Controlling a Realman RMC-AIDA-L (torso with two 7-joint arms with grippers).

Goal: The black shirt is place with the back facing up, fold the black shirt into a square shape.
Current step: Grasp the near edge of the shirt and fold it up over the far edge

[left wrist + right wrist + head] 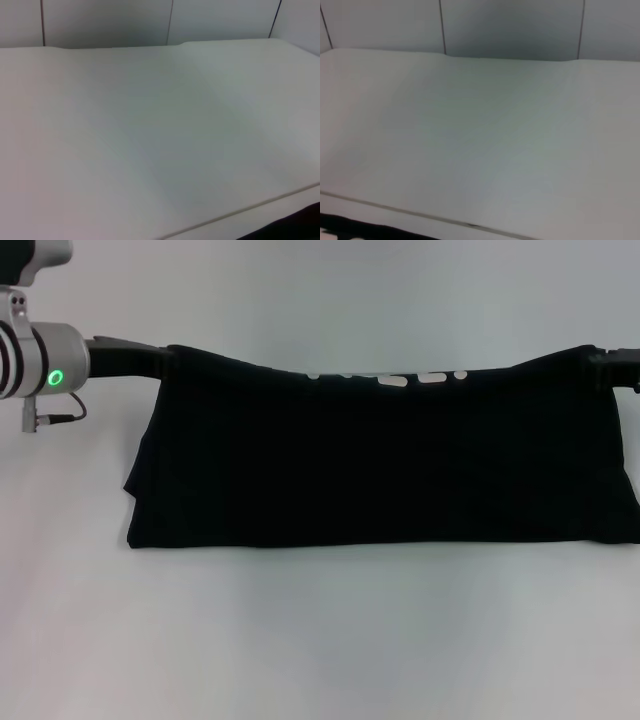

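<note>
So the black shirt [380, 460] is stretched out wide across the middle of the white tabletop [320, 640], held up along its far edge by both arms. The left end effector [165, 360] is at the shirt's far left corner and the right end effector [600, 365] is at the far right corner, and both look clamped onto the fabric, since the cloth rises to a peak at each one and sags a bit in between. The fingers themselves are black on black, so I'm going by how the cloth hangs.

Along that raised far edge you can see bits of white lettering [395, 378] peeking over. The near edge of the shirt lies flat on the tabletop, and on the left side there's a doubled layer sticking out a little.

Nothing else is sitting on the tabletop near the shirt. The left arm's silver wrist with a green light [55, 377] sits at the left edge of the head view.

Both wrist views mostly show bare tabletop and a paneled wall [510, 27] beyond it, with just a sliver of black cloth at the corner.
</note>
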